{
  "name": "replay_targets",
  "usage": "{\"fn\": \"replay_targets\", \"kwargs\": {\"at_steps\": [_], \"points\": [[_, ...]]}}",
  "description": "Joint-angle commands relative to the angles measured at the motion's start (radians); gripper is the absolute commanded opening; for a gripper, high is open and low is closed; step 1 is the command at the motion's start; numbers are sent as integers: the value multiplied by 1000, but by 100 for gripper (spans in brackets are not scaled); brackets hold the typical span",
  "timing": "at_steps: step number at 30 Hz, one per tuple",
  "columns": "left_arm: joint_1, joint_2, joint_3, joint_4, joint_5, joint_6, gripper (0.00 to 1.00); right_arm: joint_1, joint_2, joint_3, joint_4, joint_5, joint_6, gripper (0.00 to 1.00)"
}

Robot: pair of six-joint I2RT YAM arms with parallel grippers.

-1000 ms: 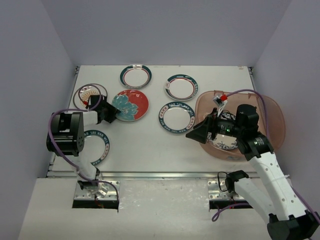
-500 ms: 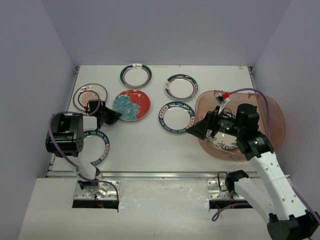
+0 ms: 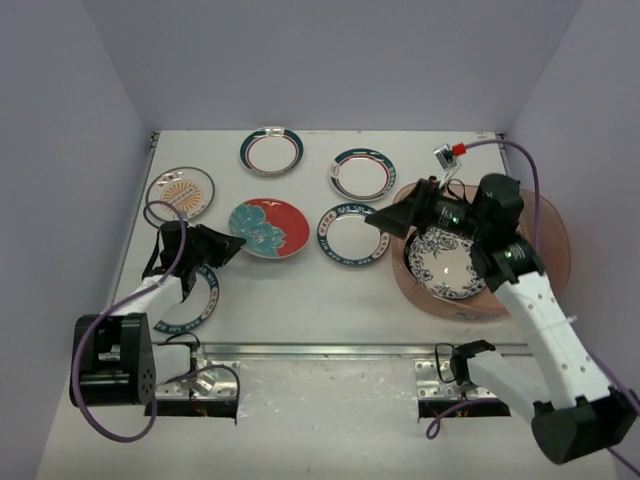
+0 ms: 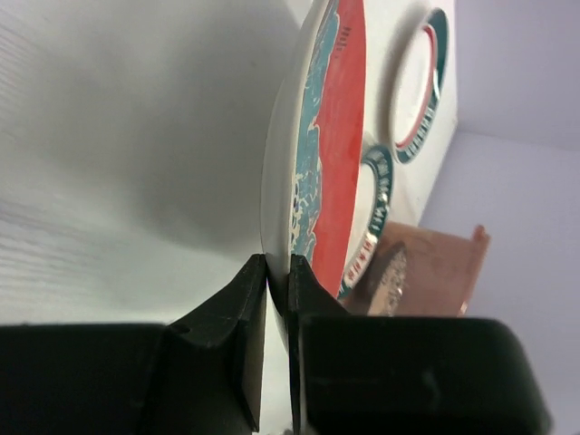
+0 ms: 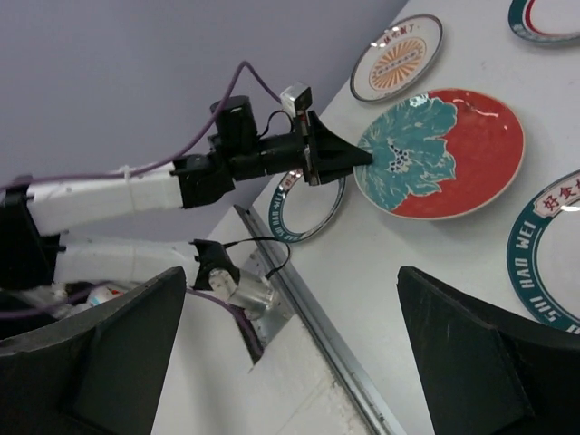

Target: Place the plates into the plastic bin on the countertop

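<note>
Bright, diffuse overhead light fills the top view, leaving only soft, short shadows on the white countertop (image 3: 300,290) around the red floral plate (image 3: 268,227). In the left wrist view a broad grey shadow spreads left of that plate, faint banding streaks the surface beyond it, and the black left fingers (image 4: 217,362) below it are underexposed and soft. In the right wrist view small white glints dot the plate's upper rim, and the right fingers (image 5: 91,362) are dark, out-of-focus masses in the lower corners.
</note>
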Motion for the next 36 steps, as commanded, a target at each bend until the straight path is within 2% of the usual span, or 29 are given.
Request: {"fn": "replay_targets", "kwargs": {"at_steps": [1, 4, 7, 12, 14, 16, 18, 21, 23, 24, 25, 26, 27, 28, 30, 32, 34, 36], "points": [[2, -191, 30, 182, 235, -83, 0, 12, 253, 190, -264, 19, -84, 99], [-6, -270, 37, 180, 312, -103, 0, 28, 354, 238, -263, 88, -106, 99], [-26, -320, 55, 201, 375, -123, 0, 34, 442, 290, -263, 83, -118, 99], [-133, -339, 130, 183, 434, -101, 0, 81, 553, 391, -272, 74, -152, 95], [-192, -343, 147, 191, 437, -92, 0, 111, 581, 406, -281, 102, -157, 88], [-217, -347, 148, 207, 434, -95, 0, 123, 586, 389, -258, 103, -140, 76], [-225, -347, 138, 236, 435, -109, 0, 123, 582, 366, -242, 112, -132, 57], [-225, -343, 131, 247, 435, -106, 0, 123, 563, 337, -242, 133, -141, 41], [-225, -336, 132, 258, 437, -104, 0, 122, 536, 319, -229, 121, -141, 5], [-225, -330, 135, 252, 432, -99, 0, 121, 526, 310, -224, 113, -140, 0], [-225, -324, 137, 245, 426, -90, 0, 121, 515, 299, -219, 105, -140, 0], [-225, -320, 152, 211, 419, -67, 11, 121, 500, 287, -219, 101, -139, 0], [-225, -321, 174, 155, 402, -29, 36, 118, 486, 276, -216, 98, -141, 0], [-224, -323, 198, 95, 370, 11, 55, 113, 471, 264, -212, 93, -141, 0], [-223, -332, 250, -29, 325, 88, 69, 92, 454, 240, -194, 79, -124, 0], [-220, -355, 320, -182, 193, 172, 100, 29, 369, 173, -136, 60, -78, 0], [-217, -373, 439, -439, -9, 307, 100, -75, 269, 112, -121, 65, -14, 0], [-217, -382, 520, -596, -169, 398, 100, -212, 214, 70, -119, 66, 43, 0]]}}
